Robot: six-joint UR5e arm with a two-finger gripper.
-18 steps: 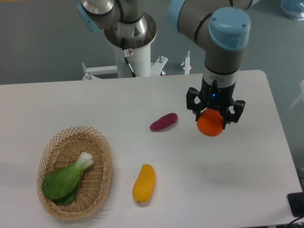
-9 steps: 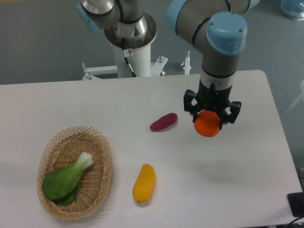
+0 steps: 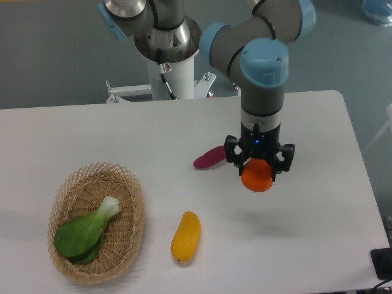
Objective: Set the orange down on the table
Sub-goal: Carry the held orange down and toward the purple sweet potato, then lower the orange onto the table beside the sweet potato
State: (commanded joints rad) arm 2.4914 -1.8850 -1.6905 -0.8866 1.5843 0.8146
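The orange (image 3: 256,177) is a small round bright orange fruit held between the fingers of my gripper (image 3: 257,170). The gripper is shut on it and hangs above the white table (image 3: 318,220), right of centre. A faint shadow on the tabletop lies below and to the right of the orange, so it is held off the surface. The gripper's black fingers cover the top of the orange.
A purple sweet potato (image 3: 209,158) lies just left of the gripper. A yellow-orange mango-like fruit (image 3: 185,237) lies near the front centre. A wicker basket (image 3: 131,202) with a green bok choy (image 3: 87,231) stands at the front left. The arm's base (image 3: 167,55) stands behind the table.
The gripper has moved left and toward the front with the orange in it, and now sits close to the sweet potato. The other things have not moved.
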